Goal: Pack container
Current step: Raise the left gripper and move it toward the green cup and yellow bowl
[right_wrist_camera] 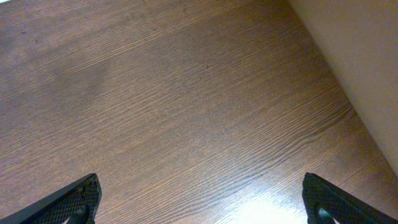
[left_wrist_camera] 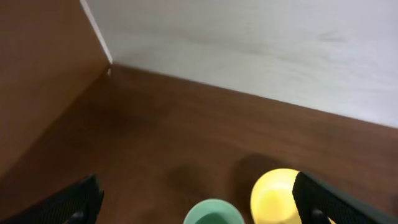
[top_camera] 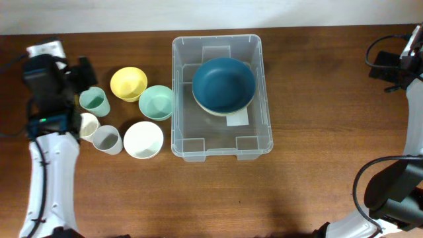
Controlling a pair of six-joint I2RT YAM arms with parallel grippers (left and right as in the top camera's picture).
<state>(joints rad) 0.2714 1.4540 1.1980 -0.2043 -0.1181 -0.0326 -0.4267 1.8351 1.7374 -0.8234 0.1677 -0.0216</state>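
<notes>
The container point(top_camera: 177, 125) is a clear bin at the table's centre. It holds a dark teal bowl point(top_camera: 223, 84) stacked on a pale bowl, and a white label point(top_camera: 239, 119) shows on its floor. My left gripper point(top_camera: 84, 71) is open at the far left, just behind a green cup point(top_camera: 94, 101). In the left wrist view the green cup point(left_wrist_camera: 213, 213) sits between the open fingers point(left_wrist_camera: 198, 196), and a yellow bowl point(left_wrist_camera: 273, 196) is by the right finger. My right gripper point(top_camera: 386, 66) is at the far right edge, open and empty over bare wood point(right_wrist_camera: 199, 199).
Left of the bin stand a yellow bowl point(top_camera: 128, 83), a mint bowl point(top_camera: 156, 102), a white bowl point(top_camera: 143, 139), a grey cup point(top_camera: 107, 139) and a cream cup point(top_camera: 88, 124). A white wall point(left_wrist_camera: 249, 43) runs along the table's back edge.
</notes>
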